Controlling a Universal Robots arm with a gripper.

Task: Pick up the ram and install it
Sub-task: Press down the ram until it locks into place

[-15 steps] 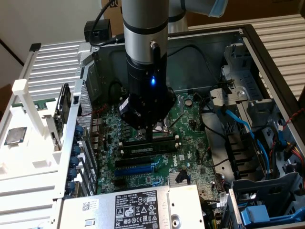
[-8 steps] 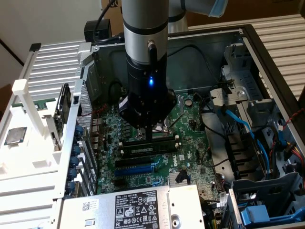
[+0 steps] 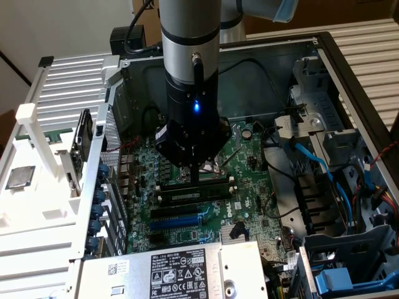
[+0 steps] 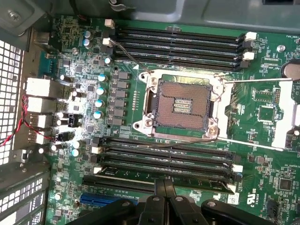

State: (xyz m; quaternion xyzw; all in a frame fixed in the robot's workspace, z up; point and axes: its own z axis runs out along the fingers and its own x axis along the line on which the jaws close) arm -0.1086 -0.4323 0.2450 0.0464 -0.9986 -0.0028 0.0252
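The ram (image 3: 194, 193) lies as a long dark strip across the middle of the exterior view, seated along one of the black memory slots (image 3: 187, 208) on the green motherboard (image 3: 249, 187). It sits directly under the claw (image 3: 194, 176), whose tip comes down onto the strip's upper edge near its middle. In the wrist view the ram (image 4: 197, 183) runs along the lower part of the frame, and the claw (image 4: 163, 187) rises from the bottom edge to meet it.

The claw's two black fingers (image 4: 158, 197) are pressed together with no gap between them. They press on top of the ram; nothing is clamped between them.

The motherboard lies inside an open computer case (image 3: 349, 75), which takes up most of the exterior view. Within it, the empty processor socket (image 4: 182, 104) sits at the centre of the wrist view, with a second bank of memory slots (image 4: 178, 42) above it. Blue cables (image 3: 324, 174) run along the right side of the exterior view, and a labelled power supply (image 3: 174, 271) sits at the bottom centre.
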